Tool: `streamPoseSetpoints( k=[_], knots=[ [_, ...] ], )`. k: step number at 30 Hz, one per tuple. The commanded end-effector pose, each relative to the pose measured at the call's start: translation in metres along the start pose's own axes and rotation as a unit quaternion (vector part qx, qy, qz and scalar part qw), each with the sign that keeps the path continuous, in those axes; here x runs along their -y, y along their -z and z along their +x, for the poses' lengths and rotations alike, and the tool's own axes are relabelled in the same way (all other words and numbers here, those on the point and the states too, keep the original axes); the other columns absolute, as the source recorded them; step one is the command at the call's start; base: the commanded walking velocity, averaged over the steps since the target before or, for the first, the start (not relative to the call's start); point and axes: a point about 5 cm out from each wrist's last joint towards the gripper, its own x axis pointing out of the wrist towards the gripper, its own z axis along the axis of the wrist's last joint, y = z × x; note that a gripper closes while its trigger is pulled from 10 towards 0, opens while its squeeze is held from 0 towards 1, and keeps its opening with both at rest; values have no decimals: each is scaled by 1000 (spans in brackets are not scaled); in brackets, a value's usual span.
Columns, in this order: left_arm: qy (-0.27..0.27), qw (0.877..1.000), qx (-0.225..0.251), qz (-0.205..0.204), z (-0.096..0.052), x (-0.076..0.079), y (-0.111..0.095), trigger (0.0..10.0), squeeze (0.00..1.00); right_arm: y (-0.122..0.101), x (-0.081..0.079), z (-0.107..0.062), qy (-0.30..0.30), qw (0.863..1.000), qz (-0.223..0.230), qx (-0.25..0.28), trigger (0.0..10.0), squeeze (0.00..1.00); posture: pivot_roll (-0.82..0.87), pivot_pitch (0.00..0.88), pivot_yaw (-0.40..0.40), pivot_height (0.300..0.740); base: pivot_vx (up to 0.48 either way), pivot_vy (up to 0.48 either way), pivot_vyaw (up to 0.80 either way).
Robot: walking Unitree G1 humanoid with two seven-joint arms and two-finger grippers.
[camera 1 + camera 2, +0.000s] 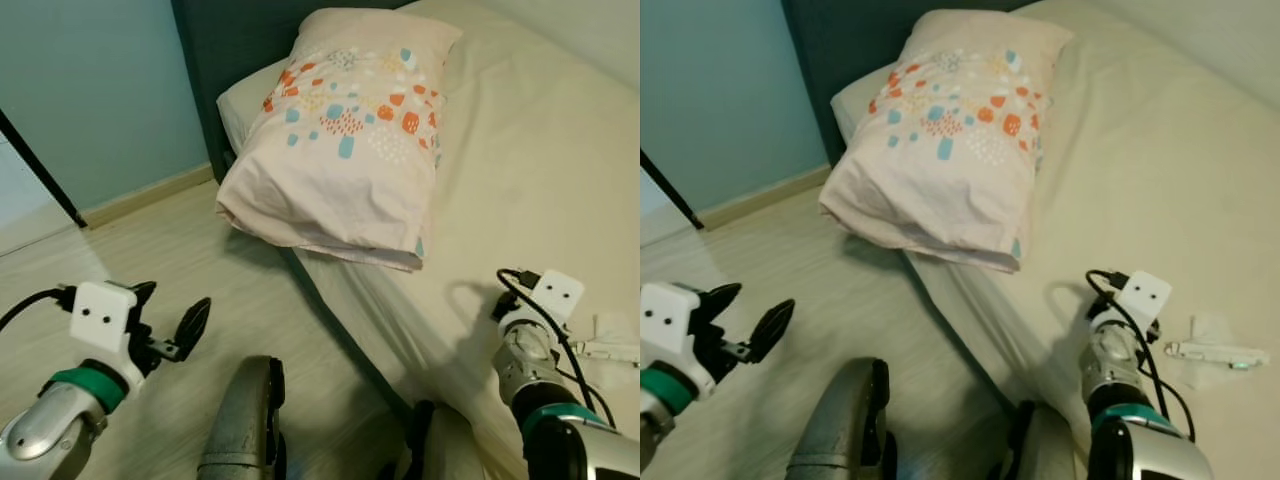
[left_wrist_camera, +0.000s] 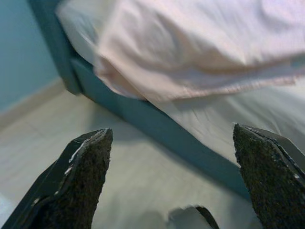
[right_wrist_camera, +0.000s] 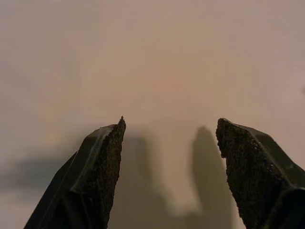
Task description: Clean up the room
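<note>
A pale pink pillow point(image 1: 345, 140) with orange and blue marks lies at the head of the bed point(image 1: 530, 150), its near corner hanging over the mattress edge. My left gripper point(image 1: 172, 318) is open above the wooden floor, left of the bed, and holds nothing. In the left wrist view its fingers point(image 2: 86, 176) point toward the pillow point(image 2: 200, 43) and the dark teal bed frame point(image 2: 167, 133). My right arm point(image 1: 530, 350) reaches over the cream sheet; in the right wrist view my right gripper point(image 3: 171, 122) is open just above the bare sheet.
A small white stick-like object point(image 1: 1215, 352) lies on a bit of tissue on the sheet, right of my right wrist. A dark headboard point(image 1: 215, 40) stands against the teal wall. My grey legs point(image 1: 245, 420) show at the bottom, close to the bed edge.
</note>
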Motion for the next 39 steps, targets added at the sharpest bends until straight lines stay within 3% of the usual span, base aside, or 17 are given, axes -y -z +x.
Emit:
streamPoseSetpoints(
  k=[1, 2, 4, 6, 7, 10, 19, 20, 22, 23, 26, 29, 31, 32, 33, 38, 39],
  knots=[
    [2, 1000, -22, -2, 3, 4, 13, 10000, 0, 7, 0, -3, -11, 1000, -5, -3, 10000, 0, 271, 160, -6, 520, 0, 0, 0],
    [6, 1000, -27, -6, 8, 8, 18, 10000, 0, 8, -9, -6, -41, 999, -4, 4, 10000, 0, 245, 147, -15, 520, 0, 0, 0],
    [6, 1000, -27, -6, 8, 8, 18, 10000, 0, 8, -9, -6, -41, 999, -4, 4, 10000, 0, 245, 147, -15, 520, 0, 0, 0],
    [15, 999, -21, -19, 15, 15, 21, 10000, 0, 9, -30, -14, -122, 992, -2, 22, 10000, 0, 210, 118, -31, 520, 0, 0, 0],
    [15, 999, -21, -19, 15, 15, 21, 10000, 0, 9, -30, -14, -122, 992, -2, 22, 10000, 0, 210, 118, -31, 520, 0, 0, 0],
    [20, 999, -1, -42, 28, 25, 21, 10000, 0, 9, -57, -27, -253, 966, 2, 49, 10000, 0, 166, 99, -57, 520, 0, 0, 0],
    [28, 998, 12, -48, 30, 30, 20, 10000, 0, 5, -61, -29, -331, 942, -5, 51, 10000, 0, 175, 98, -68, 520, 0, 0, 0],
    [22, 999, 11, -43, 29, 27, 21, 10000, 0, 9, -56, -27, -330, 942, -51, 39, 10000, 0, 182, 94, -69, 520, 0, 0, 0],
    [22, 999, 11, -43, 29, 27, 21, 10000, 0, 9, -56, -27, -330, 942, -51, 39, 10000, 0, 182, 94, -69, 520, 0, 0, 0],
    [19, 999, 10, -41, 28, 25, 21, 10000, 0, 12, -54, -26, -324, 943, -72, 33, 10000, 0, 182, 94, -69, 520, 0, 0, 0],
    [28, 999, 12, -33, 28, 25, 19, 10000, 0, 13, -24, -11, -210, 969, -127, 9, 10000, 0, 204, 113, -53, 520, 0, 0, 0],
    [28, 999, 12, -33, 28, 25, 19, 10000, 0, 13, -24, -11, -210, 969, -127, 9, 10000, 0, 204, 113, -53, 520, 0, 0, 0],
    [46, 998, 17, -28, 27, 28, 15, 10000, 0, 6, -4, -3, -160, 979, -127, 10, 10000, 0, 232, 121, -30, 520, 0, 0, 0],
    [46, 998, 17, -28, 27, 28, 15, 10000, 0, 6, -4, -3, -160, 979, -127, 10, 10000, 0, 232, 121, -30, 520, 0, 0, 0],
    [54, 998, 19, -27, 26, 28, 13, 10000, 0, 0, 8, 2, -131, 982, -135, 15, 10000, 0, 233, 123, -22, 520, 0, 0, 0],
    [62, 998, 20, -25, 25, 28, 11, 10000, 0, -11, 31, 9, -85, 985, -149, 23, 10000, 0, 234, 133, -15, 520, 0, 0, 0],
    [64, 997, 19, -25, 24, 28, 11, 10000, 0, -13, 44, 12, -61, 984, -165, 18, 10000, 0, 239, 140, -9, 520, 0, 0, 0]
  ],
)
